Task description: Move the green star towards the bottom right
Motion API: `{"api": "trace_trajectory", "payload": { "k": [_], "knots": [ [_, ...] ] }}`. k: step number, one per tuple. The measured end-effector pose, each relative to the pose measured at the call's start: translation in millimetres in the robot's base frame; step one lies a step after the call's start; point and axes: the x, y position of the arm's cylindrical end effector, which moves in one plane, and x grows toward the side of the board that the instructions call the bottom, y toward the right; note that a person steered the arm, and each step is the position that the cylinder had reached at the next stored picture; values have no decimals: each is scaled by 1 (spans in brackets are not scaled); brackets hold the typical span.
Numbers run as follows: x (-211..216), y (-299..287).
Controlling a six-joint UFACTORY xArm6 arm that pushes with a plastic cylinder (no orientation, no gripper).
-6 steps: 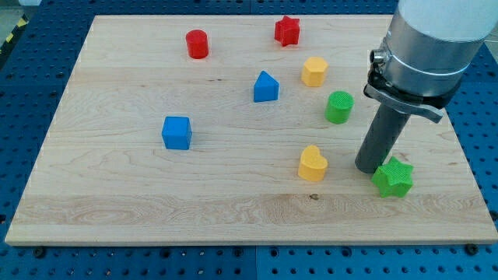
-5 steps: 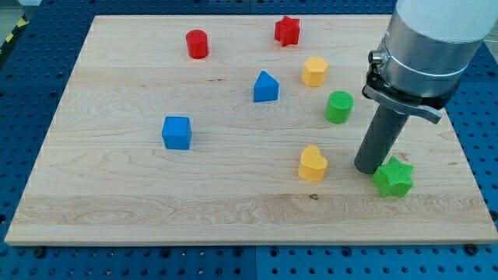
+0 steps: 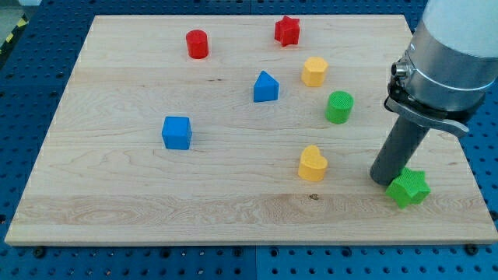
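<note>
The green star (image 3: 409, 188) lies on the wooden board (image 3: 156, 194) near its bottom right corner. My tip (image 3: 384, 179) rests on the board, touching the star's upper left side. The dark rod rises from there to the grey arm at the view's right edge.
A yellow heart (image 3: 312, 164) lies left of my tip. A green cylinder (image 3: 339, 106), a yellow hexagon (image 3: 314, 71), a blue house-shaped block (image 3: 265, 86), a red star (image 3: 287, 30), a red cylinder (image 3: 197, 43) and a blue cube (image 3: 177, 132) lie further up and left.
My tip has moved right and slightly down, pushing the green star the same way, closer to the board's bottom right corner. The other blocks have not moved.
</note>
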Motion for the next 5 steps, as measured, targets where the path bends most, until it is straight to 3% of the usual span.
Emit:
{"api": "trace_trajectory", "payload": {
  "k": [1, 5],
  "knots": [
    [8, -27],
    [12, 10]
  ]
}}
